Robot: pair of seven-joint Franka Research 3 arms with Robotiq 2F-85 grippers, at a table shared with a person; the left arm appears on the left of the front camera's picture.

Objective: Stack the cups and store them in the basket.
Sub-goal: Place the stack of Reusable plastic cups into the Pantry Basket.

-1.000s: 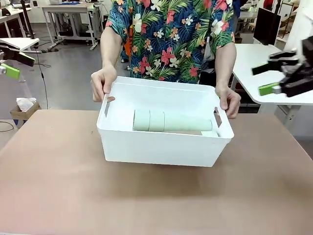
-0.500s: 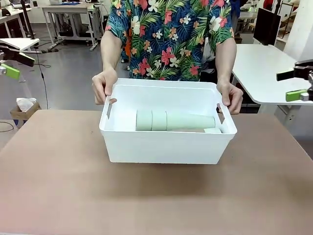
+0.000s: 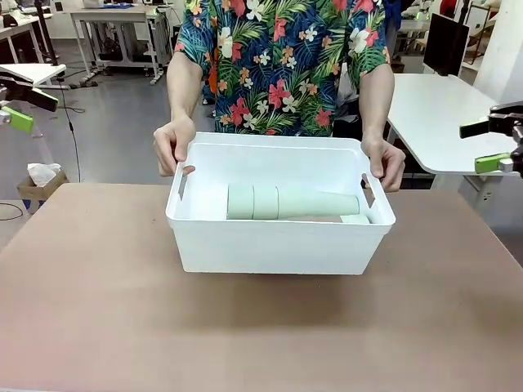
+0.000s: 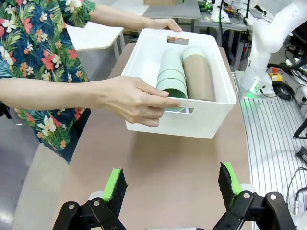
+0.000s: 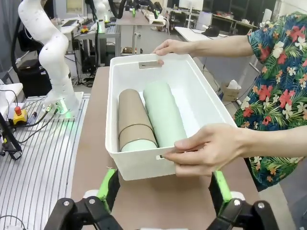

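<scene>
The white basket (image 3: pixel 278 241) is in the air above the middle of the table, and a person holds its two short sides with a hand (image 3: pixel 173 143) on one and a hand (image 3: pixel 386 162) on the other. Inside it lies a stack of mint green cups (image 3: pixel 286 202) on its side. Beside the mint cups (image 4: pixel 171 72) lies a stack of tan-brown cups (image 4: pixel 197 76). The same brown cups (image 5: pixel 132 117) and mint cups (image 5: pixel 163 112) lie in the basket (image 5: pixel 144 165). My left gripper (image 3: pixel 18 106) hangs open off the table's left. My right gripper (image 3: pixel 494 145) is open at the far right. Both are well away from the basket (image 4: pixel 201 122).
The brown table (image 3: pixel 122 310) is bare under the basket. White desks (image 3: pixel 433 114) stand behind, to the person's side. The other arm's white base (image 4: pixel 268 43) shows past the basket in the left wrist view, and likewise the base (image 5: pixel 50 52) in the right wrist view.
The right gripper has drawn back to the far right edge. The basket went from slightly tilted to level and shifted a little to the right in the person's hands.
</scene>
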